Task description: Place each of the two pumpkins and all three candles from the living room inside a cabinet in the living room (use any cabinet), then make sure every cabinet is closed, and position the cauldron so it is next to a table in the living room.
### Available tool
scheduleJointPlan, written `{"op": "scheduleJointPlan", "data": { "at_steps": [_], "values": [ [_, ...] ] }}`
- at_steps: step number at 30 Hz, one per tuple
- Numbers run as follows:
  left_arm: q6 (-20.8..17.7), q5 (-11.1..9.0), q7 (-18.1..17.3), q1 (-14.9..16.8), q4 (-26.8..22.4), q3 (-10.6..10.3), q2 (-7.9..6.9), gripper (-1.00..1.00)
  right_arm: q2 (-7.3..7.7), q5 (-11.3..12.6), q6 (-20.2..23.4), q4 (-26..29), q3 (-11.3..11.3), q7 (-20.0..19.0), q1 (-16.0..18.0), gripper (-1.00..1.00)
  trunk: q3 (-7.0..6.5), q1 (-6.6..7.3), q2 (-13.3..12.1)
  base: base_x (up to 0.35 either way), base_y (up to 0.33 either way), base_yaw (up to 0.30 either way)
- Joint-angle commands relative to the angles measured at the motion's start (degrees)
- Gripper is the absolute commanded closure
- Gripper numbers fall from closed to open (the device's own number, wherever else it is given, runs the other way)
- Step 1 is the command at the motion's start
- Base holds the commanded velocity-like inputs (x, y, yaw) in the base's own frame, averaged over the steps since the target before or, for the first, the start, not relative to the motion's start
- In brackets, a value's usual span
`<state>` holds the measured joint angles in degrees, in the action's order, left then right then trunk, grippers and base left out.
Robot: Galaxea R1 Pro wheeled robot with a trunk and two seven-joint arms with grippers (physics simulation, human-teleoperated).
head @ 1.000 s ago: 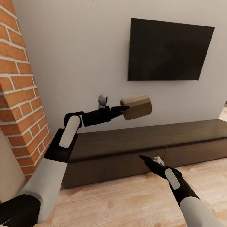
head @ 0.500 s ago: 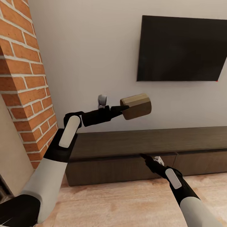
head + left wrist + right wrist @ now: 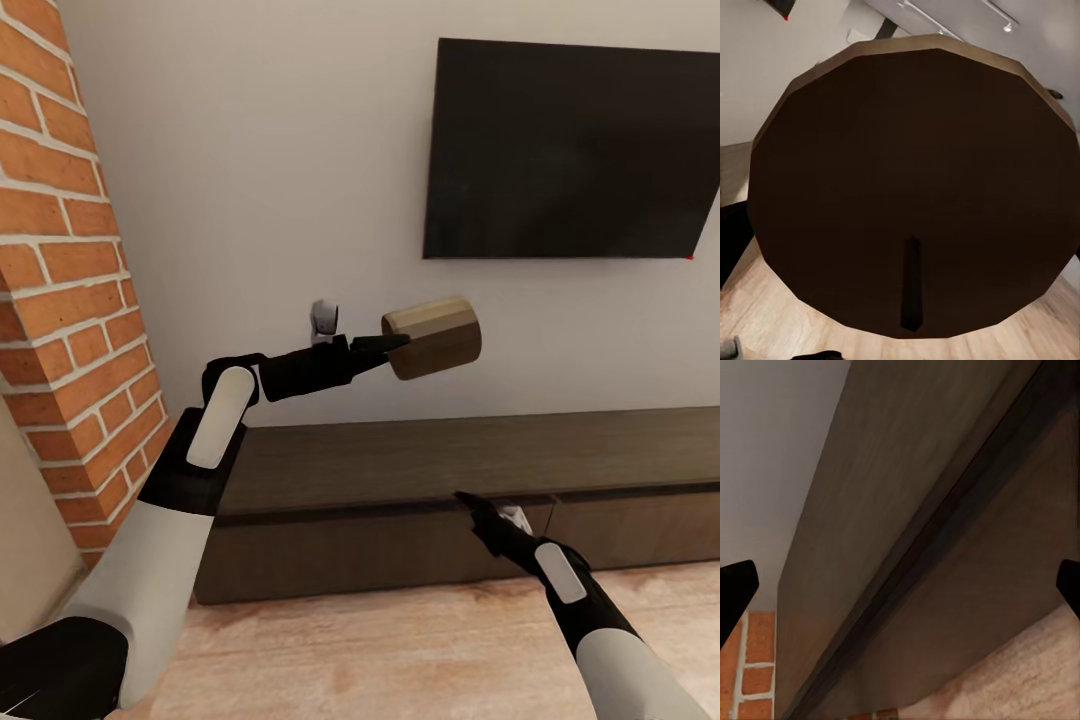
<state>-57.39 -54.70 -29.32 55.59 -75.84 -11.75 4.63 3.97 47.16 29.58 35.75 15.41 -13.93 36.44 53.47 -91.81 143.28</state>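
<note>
One candle, beige-tan, lying sideways, we log as clamped in our left gripper, raised above the cabinet before the grey wall. Its dark flat end with wick faces the left wrist camera. Our right gripper, fingers spread apart and empty, points at the cabinet's closed doors near the front edge.
</note>
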Motion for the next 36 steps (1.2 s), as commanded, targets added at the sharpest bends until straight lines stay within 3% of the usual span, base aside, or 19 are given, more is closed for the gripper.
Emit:
{"op": "scheduleJointPlan", "data": {
  "at_steps": [1, 7, 11, 12, 13, 17, 19, 23, 31, 36],
  "values": [
    [-0.3, 0.0, -0.3, 0.0, 0.0, 0.1, 0.03, 1.00, -0.02, 0.1, 0.4, -0.1, 0.4, -0.2, 0.0, -1.00, 0.06, 0.01, 0.0, 0.015, -0.009, 0.000],
    [-0.3, 0.0, -0.3, 0.0, 0.0, 0.0, 0.03, 1.00, -0.09, 0.1, 0.3, -0.8, 0.9, -0.5, 0.0, -1.00, 0.06, 0.01, 0.0, 0.016, 0.001, 0.000],
    [-0.3, 0.0, -0.4, 0.0, -0.1, 0.0, 0.03, 1.00, -0.06, 0.8, -0.1, -4.2, 1.0, -2.6, 0.0, -1.00, 0.06, 0.01, 0.0, 0.180, 0.105, 0.000],
    [-0.3, 0.0, -0.5, 0.0, -0.5, 0.0, 0.03, 1.00, -0.04, 1.7, -0.8, -5.5, 1.1, -4.6, 0.0, -1.00, 0.06, 0.01, 0.0, 0.245, 0.147, 0.000],
    [-0.3, 0.0, -0.5, 0.0, -1.4, -0.1, 0.03, 1.00, -0.03, 4.2, -2.9, -7.8, 1.1, -9.6, 0.0, -1.00, 0.06, 0.01, 0.0, 0.233, 0.133, 0.000],
    [-0.4, -0.1, -0.6, 0.0, -2.2, -0.1, 0.03, 1.00, -0.02, 7.2, -5.5, -10.9, 1.0, -15.3, 0.0, -1.00, 0.06, 0.01, 0.0, 0.121, 0.068, 0.000],
    [-0.4, -0.1, -0.6, 0.0, -2.4, -0.1, 0.00, 1.00, -0.02, 7.6, -6.0, -11.5, 1.0, -15.9, 0.0, -1.00, 0.06, 0.01, 0.0, 0.034, 0.020, 0.000],
    [-0.5, -0.1, -0.7, 0.0, -2.5, -0.2, -0.05, 1.00, -0.02, 8.2, -6.7, -12.0, 1.0, -15.4, 0.0, -1.00, 0.06, 0.01, 0.0, 0.010, 0.005, 0.000],
    [-0.5, -0.1, -0.7, 0.0, -2.6, -0.3, -0.05, 1.00, -0.02, 8.3, -9.5, -12.1, 1.0, -9.2, 0.0, -1.00, 0.06, 0.01, 0.0, 0.001, 0.000, 0.000],
    [-0.5, -0.1, -0.7, 0.0, -2.6, -0.3, -0.05, 1.00, -0.02, 8.3, -9.8, -12.0, 1.0, -8.3, 0.0, -1.00, 0.06, 0.01, 0.0, 0.000, 0.000, 0.000]
  ]
}}
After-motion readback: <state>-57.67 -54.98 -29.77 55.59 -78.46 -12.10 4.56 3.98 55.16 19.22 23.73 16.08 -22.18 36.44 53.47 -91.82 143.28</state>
